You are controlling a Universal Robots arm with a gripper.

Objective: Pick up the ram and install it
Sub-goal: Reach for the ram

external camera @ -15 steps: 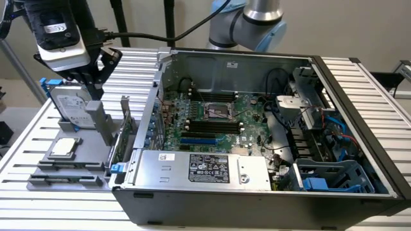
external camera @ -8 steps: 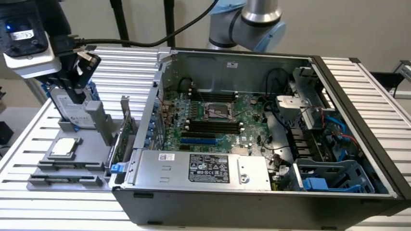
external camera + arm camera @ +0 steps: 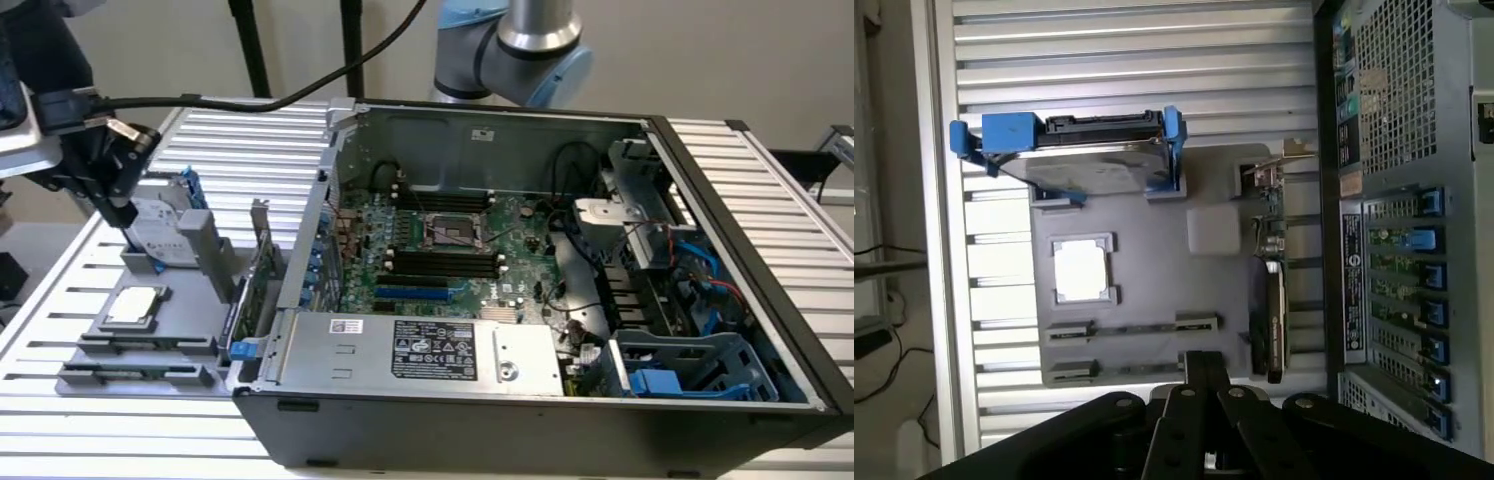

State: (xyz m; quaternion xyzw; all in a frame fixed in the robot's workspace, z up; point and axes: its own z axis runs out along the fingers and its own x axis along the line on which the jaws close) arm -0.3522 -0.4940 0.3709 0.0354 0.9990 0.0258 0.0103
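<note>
- While the black claw point(image 3: 130, 212) hung over the far end of the grey plastic parts tray point(image 3: 200, 300), its fingers were pressed together with nothing between them. The wrist view showed the same closed tips point(image 3: 1204, 358).
- The ram point(image 3: 1129, 326) sat in the tray, apart from the claw. It showed as a thin dark stick seen edge-on, caught between two small grey end clips, and its colour was too dim to judge. In the exterior view it lay near the tray's front edge point(image 3: 140, 346).
- A second long holder point(image 3: 1119, 370), just beside it, looked much alike; what it held I could not tell.
- A silver hard drive in a blue plastic caddy point(image 3: 160, 235) stood closest to the claw.
- A square silver processor chip point(image 3: 134, 305) rested between the drive and the ram.
- A dark expansion card with a metal bracket point(image 3: 260, 255) stood upright at the tray's edge beside the open black computer case point(image 3: 534, 440).
- Inside the case lay a green motherboard point(image 3: 521, 225) with long black slots point(image 3: 441, 265).
- Tray and case both sat on the slatted aluminium bench point(image 3: 80, 440).
</note>
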